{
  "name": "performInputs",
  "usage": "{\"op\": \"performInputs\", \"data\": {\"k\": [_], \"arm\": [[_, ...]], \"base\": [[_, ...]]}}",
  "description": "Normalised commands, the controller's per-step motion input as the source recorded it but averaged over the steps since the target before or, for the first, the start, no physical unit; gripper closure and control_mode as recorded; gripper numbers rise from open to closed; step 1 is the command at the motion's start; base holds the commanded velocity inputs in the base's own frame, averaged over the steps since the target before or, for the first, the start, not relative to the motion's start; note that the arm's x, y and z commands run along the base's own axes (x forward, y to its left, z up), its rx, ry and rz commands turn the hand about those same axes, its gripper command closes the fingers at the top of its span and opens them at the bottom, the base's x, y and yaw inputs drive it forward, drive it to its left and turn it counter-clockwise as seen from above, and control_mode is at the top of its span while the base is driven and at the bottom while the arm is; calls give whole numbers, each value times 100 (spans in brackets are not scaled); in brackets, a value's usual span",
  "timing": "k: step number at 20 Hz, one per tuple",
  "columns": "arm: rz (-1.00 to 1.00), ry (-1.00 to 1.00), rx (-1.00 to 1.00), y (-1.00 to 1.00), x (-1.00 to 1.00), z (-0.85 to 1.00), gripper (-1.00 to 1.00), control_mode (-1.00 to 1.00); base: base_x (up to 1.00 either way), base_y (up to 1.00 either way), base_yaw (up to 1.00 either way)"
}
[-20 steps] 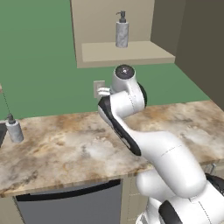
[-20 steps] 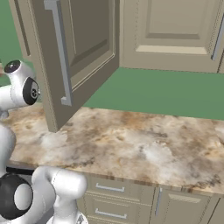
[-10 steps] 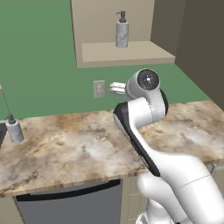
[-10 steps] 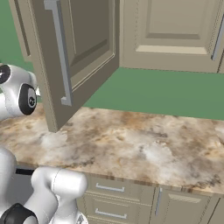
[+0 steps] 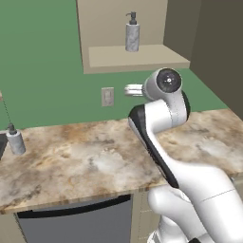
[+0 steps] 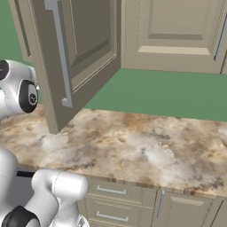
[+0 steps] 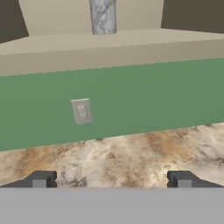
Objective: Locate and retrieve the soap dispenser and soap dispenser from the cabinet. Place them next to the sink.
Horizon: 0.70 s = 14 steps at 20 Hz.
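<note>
Arm (image 5: pixel 161 118) was glossy white, built of fat rounded segments; dark grey band ran along inner side of one link; joint cap (image 5: pixel 168 80) was dark round disc ringed in white, small pale mark at centre; second dark disc with pale mark sat on side of white housing (image 6: pixel 27 95) in right base view; black rounded joint showed low at base; fingertips (image 7: pixel 40 179) were small dark grey blocks with lighter grey square faces.

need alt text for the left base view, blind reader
A white robot arm rises over a marbled counter toward an open beige wall cabinet holding one soap dispenser on its shelf. A second dispenser stands at the counter's far left, below a green wall with an outlet.
</note>
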Motion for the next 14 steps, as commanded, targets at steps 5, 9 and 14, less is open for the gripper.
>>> {"op": "performInputs", "data": {"k": [5, 9, 14], "arm": [[5, -7, -17, -5, 0, 32, -100, -100], [2, 2, -13, -3, 2, 45, -100, -100], [-8, 4, 6, -5, 20, 5, -100, -100]], "base": [[0, 0, 0], [0, 0, 0], [0, 0, 0]]}}
